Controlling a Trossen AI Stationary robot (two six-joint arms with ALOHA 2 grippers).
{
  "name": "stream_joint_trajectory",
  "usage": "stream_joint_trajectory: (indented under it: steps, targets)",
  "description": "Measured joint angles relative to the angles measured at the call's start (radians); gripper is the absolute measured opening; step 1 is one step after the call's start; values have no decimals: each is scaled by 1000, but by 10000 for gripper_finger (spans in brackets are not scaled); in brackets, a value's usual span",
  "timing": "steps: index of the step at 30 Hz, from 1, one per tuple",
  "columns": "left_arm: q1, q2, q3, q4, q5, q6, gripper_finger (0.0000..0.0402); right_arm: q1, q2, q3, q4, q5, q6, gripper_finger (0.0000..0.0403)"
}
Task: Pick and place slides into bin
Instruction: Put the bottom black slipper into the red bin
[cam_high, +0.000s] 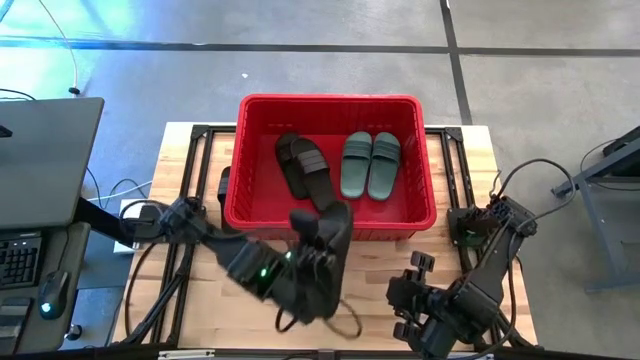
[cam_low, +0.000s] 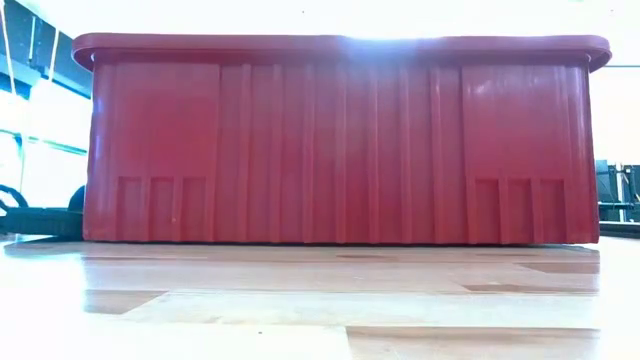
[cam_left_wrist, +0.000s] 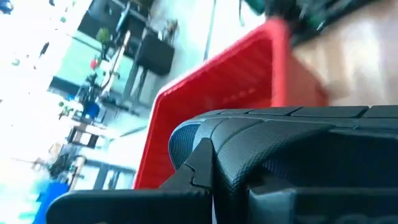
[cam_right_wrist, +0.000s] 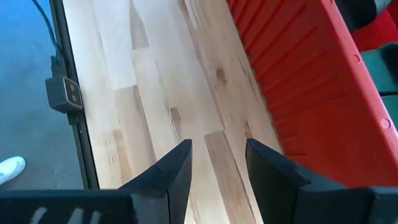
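Now left claw (cam_high: 322, 232) grips black slide (cam_high: 325, 238) nr bin (cam_high: 330, 105); no readable labels.

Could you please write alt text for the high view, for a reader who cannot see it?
From above, the left gripper holds a black slide at the near rim of the red bin on a wooden table. Inside lie two other black slides and two green slides. The right gripper waits, open, by the table's near edge.

Bin (cam_high: 249, 160) of ribbed, faintly glossy red plastic; table (cam_high: 380, 268) of smooth pale wood; slides (cam_high: 370, 165) matt.
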Motion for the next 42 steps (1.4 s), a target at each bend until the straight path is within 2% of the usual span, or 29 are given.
stream_joint_trajectory:
  steps: [5, 12, 21, 24, 28, 33, 39, 42]
  targets:
    - [157, -4, -2, -74, 103, -4, 1, 0, 0, 0, 0, 24, 57, 140]
    - [397, 9, -3, -370, 145, -120, 0, 0, 0, 0, -1, 29, 97, 140]
    - [624, 16, -90, -361, 269, 56, 0, 0, 0, 0, 1, 48, 97, 140]
    - [668, 18, -187, -363, 296, 53, 0, 0, 0, 0, 1, 57, 97, 140]
    - [704, 19, -318, -363, 348, 131, 0, 0, 0, 0, 1, 66, 97, 140]
    - [733, 19, -479, -348, 362, 167, 4, 0, 0, 0, 1, 75, 97, 140]
    - [773, 19, -565, -269, 585, 162, 46, 0, 0, 0, 1, 75, 90, 140]
    - [775, 19, -578, -238, 653, 161, 76, 0, 0, 0, 2, 77, 90, 140]
